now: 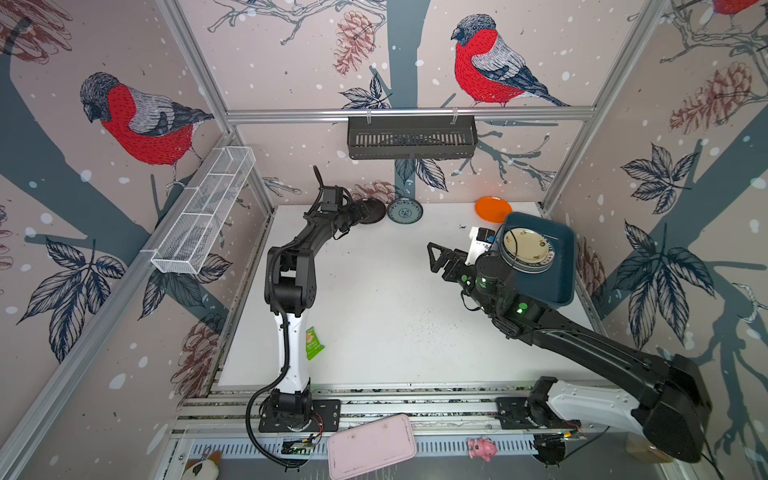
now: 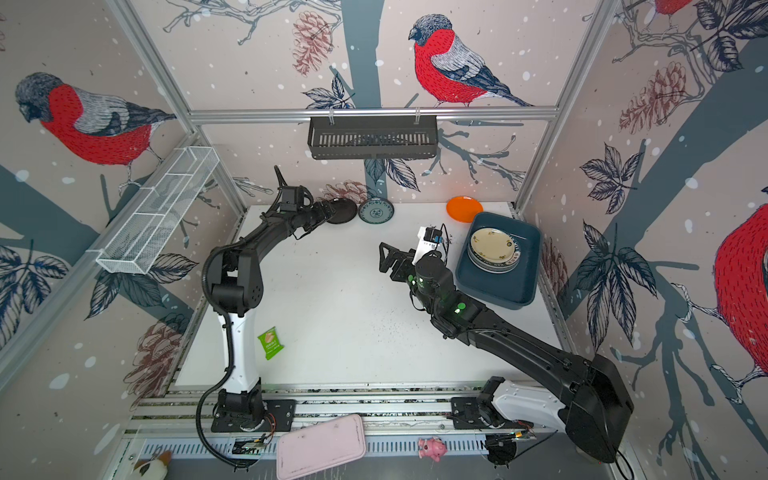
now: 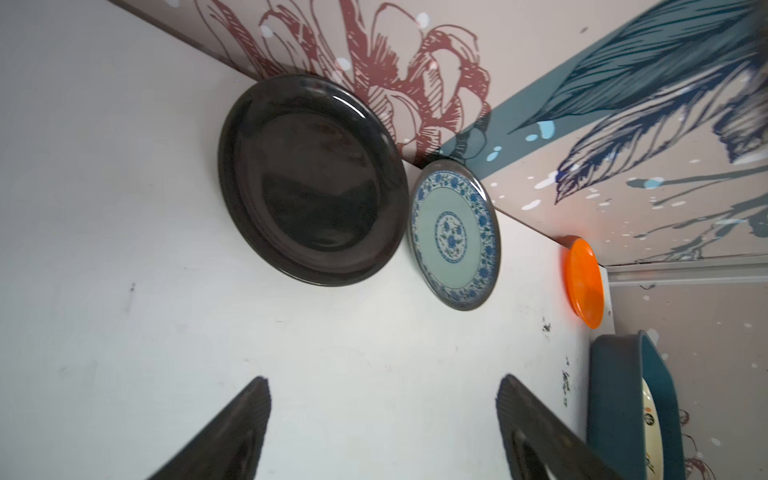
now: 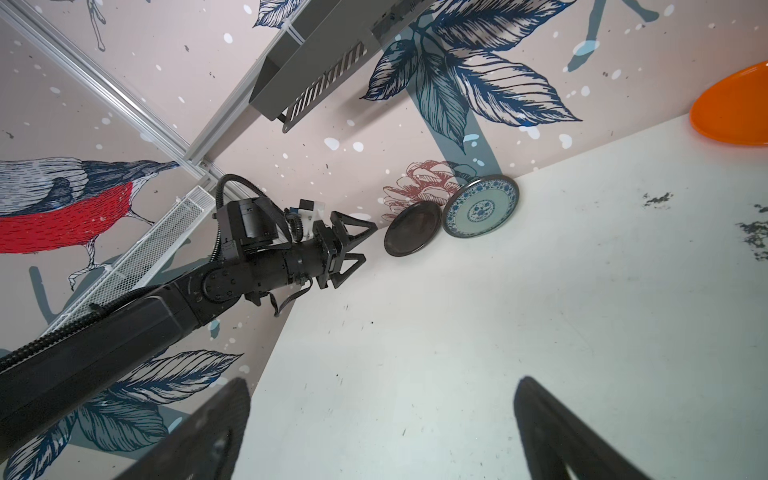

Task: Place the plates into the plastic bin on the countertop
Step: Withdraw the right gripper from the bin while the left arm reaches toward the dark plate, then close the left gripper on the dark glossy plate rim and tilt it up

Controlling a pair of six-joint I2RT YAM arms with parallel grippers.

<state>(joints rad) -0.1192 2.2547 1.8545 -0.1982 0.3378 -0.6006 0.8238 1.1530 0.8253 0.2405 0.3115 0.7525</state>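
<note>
A green snack packet (image 1: 314,343) lies on the countertop (image 1: 374,324) beside the left arm. At the back edge the left gripper (image 4: 370,243) is spread wide and empty, just short of the black plate (image 3: 311,178). In both top views its wrist covers part of that plate. The blue-patterned plate (image 3: 455,235) lies just beside the black one; whether their rims touch is hard to tell. The right gripper (image 1: 432,257) hovers mid-table, jaws spread, holding nothing. The orange plate (image 1: 493,209) sits by the far corner of the plastic bin (image 1: 557,286). Inside the bin rests a stack of plates (image 1: 528,249), a cream one on top. The stack's near edge is in view, but the count is unclear.
</note>
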